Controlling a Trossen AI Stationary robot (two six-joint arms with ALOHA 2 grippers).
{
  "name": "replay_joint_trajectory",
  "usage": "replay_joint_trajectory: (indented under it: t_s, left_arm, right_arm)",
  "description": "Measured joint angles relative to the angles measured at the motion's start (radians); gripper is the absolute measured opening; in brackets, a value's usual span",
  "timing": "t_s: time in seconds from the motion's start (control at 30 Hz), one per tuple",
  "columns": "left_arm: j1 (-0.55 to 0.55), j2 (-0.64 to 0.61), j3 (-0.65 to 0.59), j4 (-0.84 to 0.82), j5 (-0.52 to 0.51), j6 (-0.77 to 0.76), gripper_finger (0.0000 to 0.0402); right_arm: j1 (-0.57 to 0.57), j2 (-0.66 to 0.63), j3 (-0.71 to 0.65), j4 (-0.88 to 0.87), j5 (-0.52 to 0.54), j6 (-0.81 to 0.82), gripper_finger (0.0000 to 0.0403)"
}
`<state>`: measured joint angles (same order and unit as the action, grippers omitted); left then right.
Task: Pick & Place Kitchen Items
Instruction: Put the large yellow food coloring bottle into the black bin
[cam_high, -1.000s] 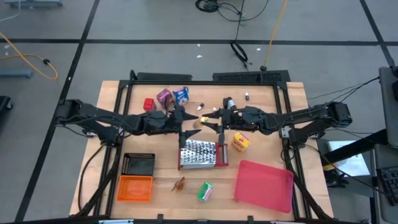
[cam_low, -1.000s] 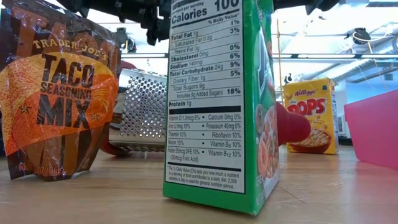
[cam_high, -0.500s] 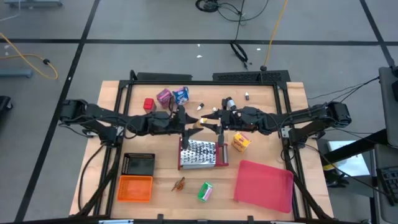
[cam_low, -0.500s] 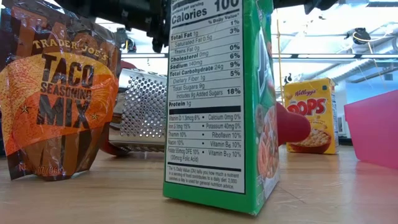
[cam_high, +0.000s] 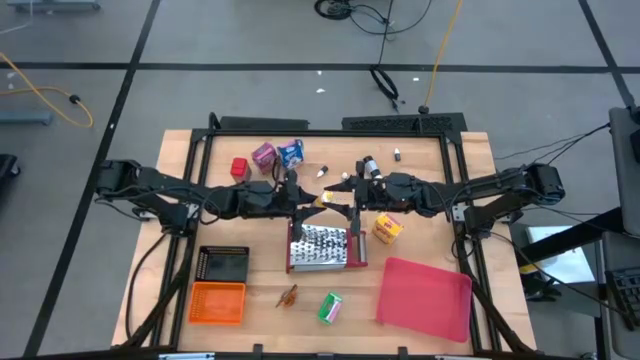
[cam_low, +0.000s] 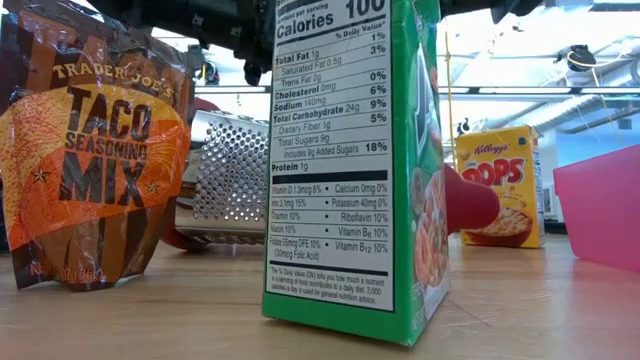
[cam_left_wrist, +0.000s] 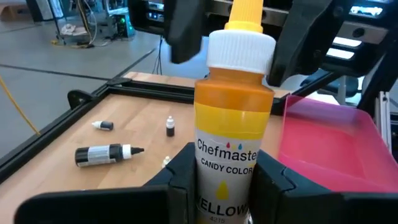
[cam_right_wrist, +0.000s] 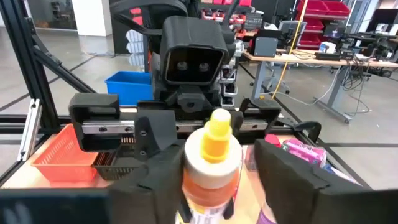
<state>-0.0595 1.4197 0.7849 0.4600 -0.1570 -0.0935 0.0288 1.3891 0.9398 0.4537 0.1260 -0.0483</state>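
A small yellow bottle (cam_left_wrist: 233, 118) with a white cap and a yellow nozzle hangs over the middle of the table (cam_high: 180, 240), between my two grippers. My left gripper (cam_high: 300, 200) comes level from the table's left and is shut on it. My right gripper (cam_high: 350, 197) comes level from the right and stands open. Its fingers (cam_left_wrist: 183, 31) flank the bottle's cap (cam_right_wrist: 211, 152) with small gaps. Other kitchen items lie on the table: pink, blue and red boxes (cam_high: 265, 158) at the far side, a yellow cereal box (cam_high: 388, 228), and a green box (cam_high: 330, 307) near the front. My left gripper pinches the bottle's lower body (cam_left_wrist: 227, 177) between its two fingers (cam_left_wrist: 183, 177), one on each side of the label. The fingers come level from the table's left. The bottle is lifted clear of the table, and its cap end reaches between my right gripper's fingers.
The steel grater (cam_high: 322, 248) lies just below the grippers. A red tray (cam_high: 425, 297) is at the near right, an orange basket (cam_high: 217, 302) and a black one (cam_high: 224, 263) at the near left. A taco packet (cam_low: 90, 150) stands near the front; tiny bottles (cam_left_wrist: 109, 154) lie at the far side.
My left gripper's fingers, spread wide a second ago, have shut on the yellow bottle. Both arms have stayed where they were, and the bottle has kept its place between them.
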Motion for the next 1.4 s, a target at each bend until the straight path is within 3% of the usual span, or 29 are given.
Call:
replay_joint_trajectory:
  t_s: [0.2,0.5,0.77,1.03,1.17,1.4]
  left_arm:
    - [-0.025,-0.051,0.000,-0.141,-0.062,-0.038,0.0091]
    - [-0.185,-0.222,0.000,-0.483,-0.322,-0.182,0.0092]
    - [-0.473,-0.311,0.000,-0.839,-0.645,-0.625,0.0092]
    - [-0.808,-0.242,0.000,-0.979,-0.917,-1.083,0.0092]
    - [-0.912,-0.188,0.000,-0.997,-0.974,-1.229,0.0092]
    - [-1.011,-0.116,0.000,-1.139,-0.970,-1.547,0.0092]
  right_arm:
    - [0.000,-0.019,-0.002,-0.059,0.005,-0.001,0.0217]
    - [-0.001,-0.080,-0.002,-0.181,0.010,0.000,0.0199]
    - [-0.001,-0.090,-0.002,-0.210,0.008,0.002,0.0197]
    - [-0.001,-0.090,-0.002,-0.212,0.005,0.009,0.0196]
    - [0.000,-0.090,-0.002,-0.217,0.004,0.010,0.0196]
    - [0.000,-0.089,-0.002,-0.224,0.004,0.021,0.0195]
